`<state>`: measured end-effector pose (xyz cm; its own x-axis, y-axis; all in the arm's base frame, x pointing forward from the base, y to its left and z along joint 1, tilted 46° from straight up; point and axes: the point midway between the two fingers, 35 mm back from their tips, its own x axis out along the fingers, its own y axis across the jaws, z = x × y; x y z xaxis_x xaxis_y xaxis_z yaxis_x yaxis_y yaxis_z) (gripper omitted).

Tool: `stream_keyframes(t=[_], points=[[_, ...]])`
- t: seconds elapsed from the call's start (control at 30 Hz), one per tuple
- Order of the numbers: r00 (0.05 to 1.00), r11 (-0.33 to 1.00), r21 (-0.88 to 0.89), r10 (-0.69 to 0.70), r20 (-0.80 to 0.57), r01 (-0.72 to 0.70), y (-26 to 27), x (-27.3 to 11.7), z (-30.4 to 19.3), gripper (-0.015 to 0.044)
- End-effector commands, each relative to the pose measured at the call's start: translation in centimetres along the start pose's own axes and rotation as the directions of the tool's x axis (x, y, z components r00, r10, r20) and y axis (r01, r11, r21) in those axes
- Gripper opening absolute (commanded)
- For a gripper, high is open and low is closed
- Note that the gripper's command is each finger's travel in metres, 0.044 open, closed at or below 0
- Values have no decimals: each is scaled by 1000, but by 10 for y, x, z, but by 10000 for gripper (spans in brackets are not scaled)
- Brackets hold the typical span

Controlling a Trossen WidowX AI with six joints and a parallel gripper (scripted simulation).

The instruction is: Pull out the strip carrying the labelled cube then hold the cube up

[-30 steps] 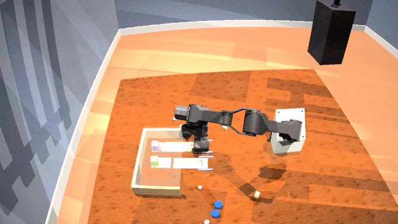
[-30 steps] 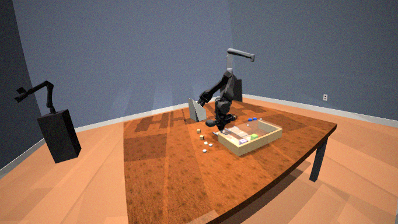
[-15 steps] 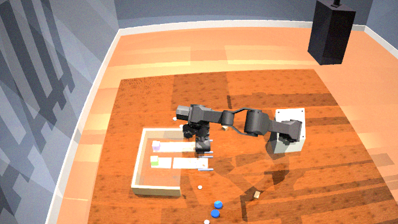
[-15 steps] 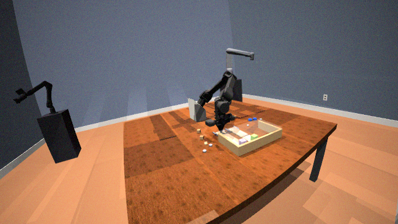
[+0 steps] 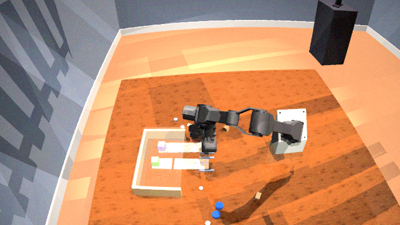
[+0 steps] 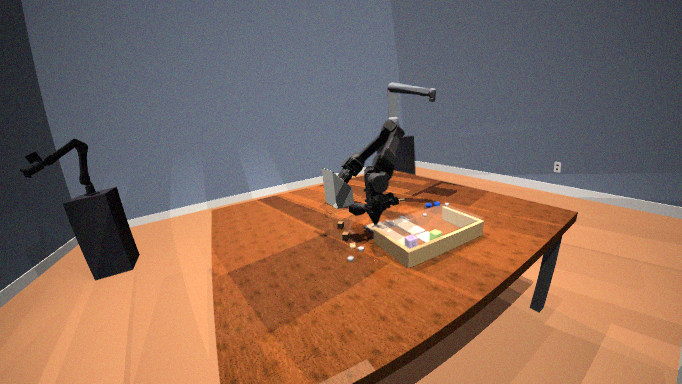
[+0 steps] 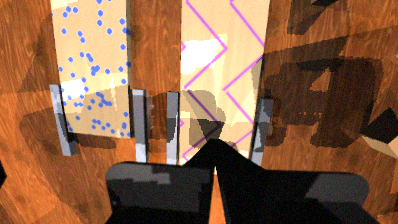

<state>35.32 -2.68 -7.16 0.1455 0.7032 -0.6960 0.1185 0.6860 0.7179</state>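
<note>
The zigzag strip carries a lilac cube at its far end; no gap shows along its visible part. The dotted strip lies beside it. A gap parts it from a white piece that bears a green cube. The lilac cube has faint marks, too small to read. My gripper is shut and empty, its tips over the near end of the zigzag strip. Whether they touch it is unclear. In the top view the arm hides that end.
A low wooden-walled enclosure surrounds the cubes' ends, apparently with a clear cover. Grey rails flank the near ends. Two blue discs, small white pieces and tan blocks lie around.
</note>
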Motion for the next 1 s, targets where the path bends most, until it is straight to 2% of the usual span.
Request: stream_keyframes(t=[0.0, 0.97], points=[[1000, 1000, 3, 2, -18, -2, 0, 5, -13, 0], [1000, 1000, 5, 2, -20, -2, 1, 5, -57, 0]])
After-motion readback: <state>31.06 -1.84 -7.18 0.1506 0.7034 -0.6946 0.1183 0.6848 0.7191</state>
